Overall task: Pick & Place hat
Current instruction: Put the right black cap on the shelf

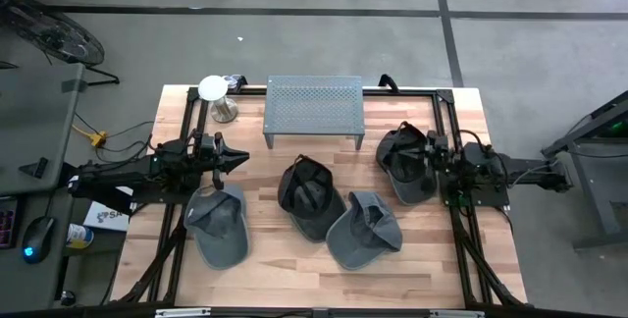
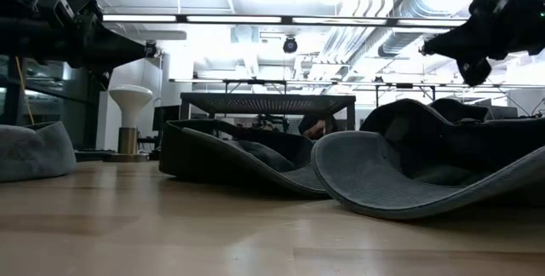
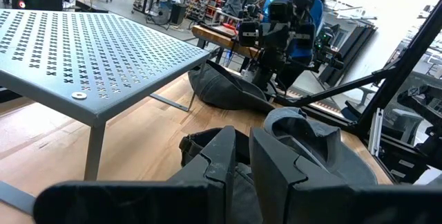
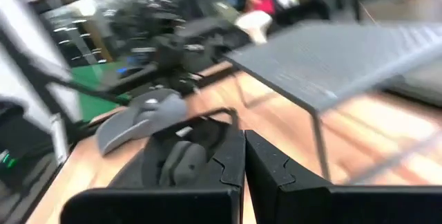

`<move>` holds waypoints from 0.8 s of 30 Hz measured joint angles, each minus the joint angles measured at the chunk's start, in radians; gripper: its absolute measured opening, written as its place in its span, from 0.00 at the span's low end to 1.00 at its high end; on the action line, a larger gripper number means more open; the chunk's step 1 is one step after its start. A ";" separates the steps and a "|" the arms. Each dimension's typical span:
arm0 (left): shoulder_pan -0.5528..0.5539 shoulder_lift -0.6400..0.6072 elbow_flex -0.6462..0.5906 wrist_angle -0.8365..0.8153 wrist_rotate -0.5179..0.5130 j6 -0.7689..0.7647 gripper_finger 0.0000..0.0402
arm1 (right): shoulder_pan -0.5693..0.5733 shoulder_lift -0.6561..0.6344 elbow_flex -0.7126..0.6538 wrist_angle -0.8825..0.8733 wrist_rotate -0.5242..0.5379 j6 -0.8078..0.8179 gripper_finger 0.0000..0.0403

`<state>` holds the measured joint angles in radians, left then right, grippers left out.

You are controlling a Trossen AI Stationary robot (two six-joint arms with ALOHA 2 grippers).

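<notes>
Four caps lie on the wooden table. A grey hat (image 1: 218, 228) is at the left, a dark hat (image 1: 309, 195) in the middle, a second grey hat (image 1: 365, 232) near it, and another dark hat (image 1: 404, 166) at the right. My left gripper (image 1: 238, 158) is slightly open and points level, hovering just beyond the left grey hat's far edge. My right gripper (image 1: 430, 151) is shut and hovers over the right dark hat's edge. The low view shows both the left gripper (image 2: 150, 50) and the right gripper (image 2: 426, 48) well above the hats.
A perforated grey metal stand (image 1: 314, 107) stands on legs at the far middle of the table. A white mushroom-shaped object (image 1: 216, 92) stands at the far left. A black frame (image 1: 446, 102) borders the tabletop. Bare wood shows between the stand and the hats.
</notes>
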<state>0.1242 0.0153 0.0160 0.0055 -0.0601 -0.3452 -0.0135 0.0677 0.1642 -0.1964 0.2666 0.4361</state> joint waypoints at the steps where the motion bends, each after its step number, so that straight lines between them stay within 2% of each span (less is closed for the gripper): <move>1: 0.000 0.000 0.000 0.000 0.000 0.000 0.11 | 0.000 0.017 0.027 -0.038 0.030 0.045 0.01; 8: 0.000 0.000 0.000 0.000 0.000 0.000 0.11 | -0.012 0.181 0.216 -0.256 0.168 0.215 0.00; 12: 0.000 0.000 0.000 0.000 0.000 0.000 0.11 | -0.079 0.295 0.343 -0.404 0.174 0.353 0.00; 14: 0.000 0.000 0.000 0.000 0.000 0.000 0.11 | -0.129 0.357 0.407 -0.488 0.146 0.365 0.00; 18: 0.000 0.000 0.000 0.000 0.000 0.000 0.11 | -0.228 0.488 0.532 -0.644 0.046 0.198 0.01; 24: 0.000 0.000 0.000 0.000 0.000 0.000 0.11 | -0.328 0.703 0.688 -0.791 -0.087 -0.298 0.04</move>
<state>0.1242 0.0154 0.0161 0.0056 -0.0601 -0.3450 -0.3414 0.7703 0.8526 -0.9874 0.1795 0.1378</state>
